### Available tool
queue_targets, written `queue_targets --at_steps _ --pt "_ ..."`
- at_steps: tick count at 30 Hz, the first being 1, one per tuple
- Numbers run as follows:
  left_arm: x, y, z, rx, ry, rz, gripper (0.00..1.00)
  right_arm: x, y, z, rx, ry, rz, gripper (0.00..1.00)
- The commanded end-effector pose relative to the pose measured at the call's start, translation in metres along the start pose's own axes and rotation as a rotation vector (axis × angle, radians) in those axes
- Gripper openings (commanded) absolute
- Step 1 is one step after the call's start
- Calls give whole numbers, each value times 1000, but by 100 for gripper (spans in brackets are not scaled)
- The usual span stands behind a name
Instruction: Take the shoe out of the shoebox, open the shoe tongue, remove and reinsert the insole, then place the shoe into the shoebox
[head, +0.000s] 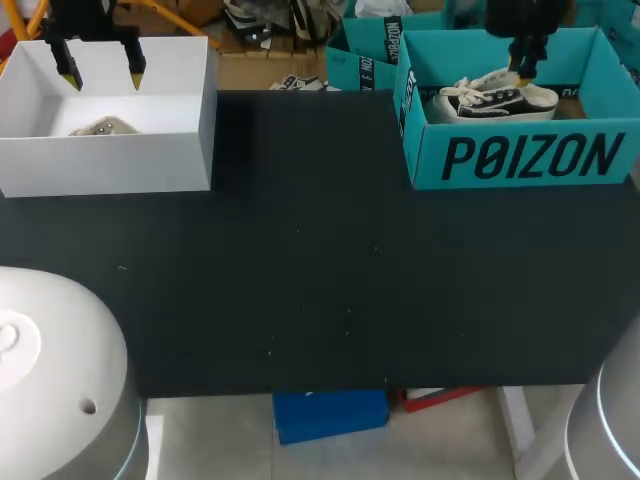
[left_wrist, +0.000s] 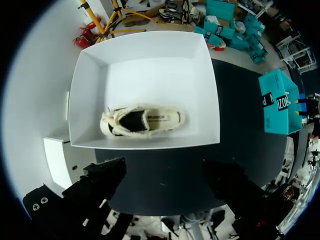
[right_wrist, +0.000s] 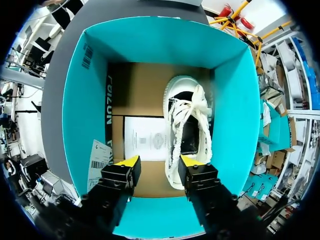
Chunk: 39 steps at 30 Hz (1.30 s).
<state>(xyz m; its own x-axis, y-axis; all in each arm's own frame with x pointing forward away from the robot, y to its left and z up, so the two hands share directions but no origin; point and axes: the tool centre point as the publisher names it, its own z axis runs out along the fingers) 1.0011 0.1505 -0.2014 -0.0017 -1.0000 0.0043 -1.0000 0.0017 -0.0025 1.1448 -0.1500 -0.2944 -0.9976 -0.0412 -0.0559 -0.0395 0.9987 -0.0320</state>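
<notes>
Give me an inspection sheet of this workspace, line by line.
Surface: black table, with two boxes along its far edge.
Job's things: sneaker lies in the teal box at right; cream shoe lies in the white box at left.
Clutter: paper sheet on the teal box's floor, next to the sneaker.
Grippers: left gripper open above the white box; right gripper open above the sneaker; both hold nothing.
Cables: nothing seen.
Surroundings: teal shoe boxes, yellow stands and shelving beyond the table.
</notes>
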Motion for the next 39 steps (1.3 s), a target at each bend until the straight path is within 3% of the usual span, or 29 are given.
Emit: queue_targets --at_steps 1,14,39 --pt "0 0 -1 -2 -2 -1 100 -15 -1 14 -6 20 -1 45" --pt "0 0 -1 -2 -2 -1 100 -28 -2 37 -29 33 -14 45" --pt "0 0 -1 -2 -2 -1 100 -10 1 73 -58 64 21 43"
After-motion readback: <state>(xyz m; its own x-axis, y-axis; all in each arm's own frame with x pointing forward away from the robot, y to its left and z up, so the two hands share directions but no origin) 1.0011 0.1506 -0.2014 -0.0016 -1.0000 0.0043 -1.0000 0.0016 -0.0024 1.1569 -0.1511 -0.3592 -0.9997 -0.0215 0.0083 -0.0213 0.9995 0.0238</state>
